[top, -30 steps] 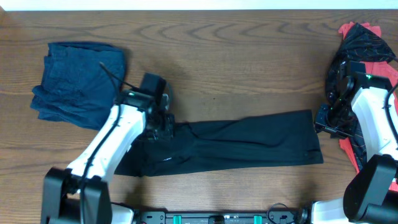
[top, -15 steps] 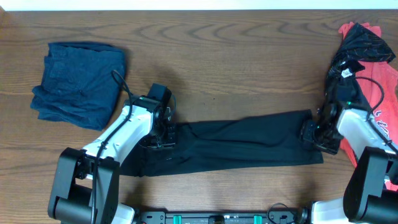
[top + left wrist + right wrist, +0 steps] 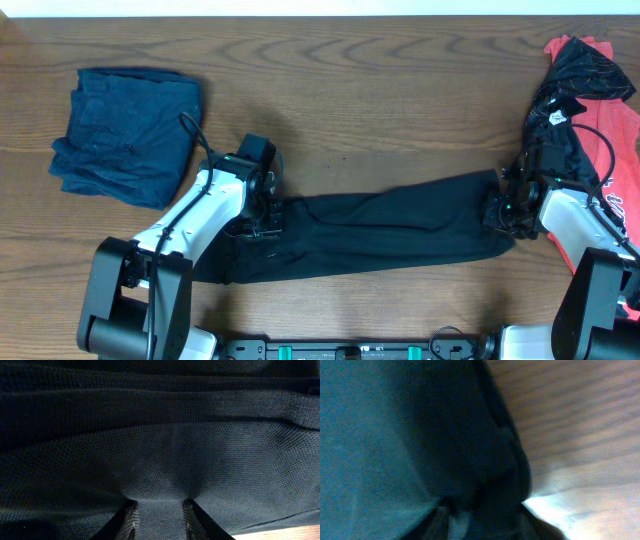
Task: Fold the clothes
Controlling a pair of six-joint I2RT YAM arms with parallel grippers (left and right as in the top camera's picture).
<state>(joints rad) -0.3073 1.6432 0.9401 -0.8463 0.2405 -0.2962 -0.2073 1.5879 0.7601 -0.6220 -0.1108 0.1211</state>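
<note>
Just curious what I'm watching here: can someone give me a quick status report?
Left gripper resting part open on black T-shirt near left end. Right gripper clamped on its right edge. Shirt a long strip between them. Nothing in the way.

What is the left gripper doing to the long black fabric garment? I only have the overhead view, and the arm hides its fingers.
Observer: In the left wrist view, the left gripper rests part open on the black fabric garment.
Operator: And the other side?
Observer: The right wrist view shows the right gripper with the garment's edge bunched between its fingers, and the brown wooden table beside it.
Operator: What is the fabric like close up?
Observer: The left wrist view shows a fine dotted mesh knit.
</note>
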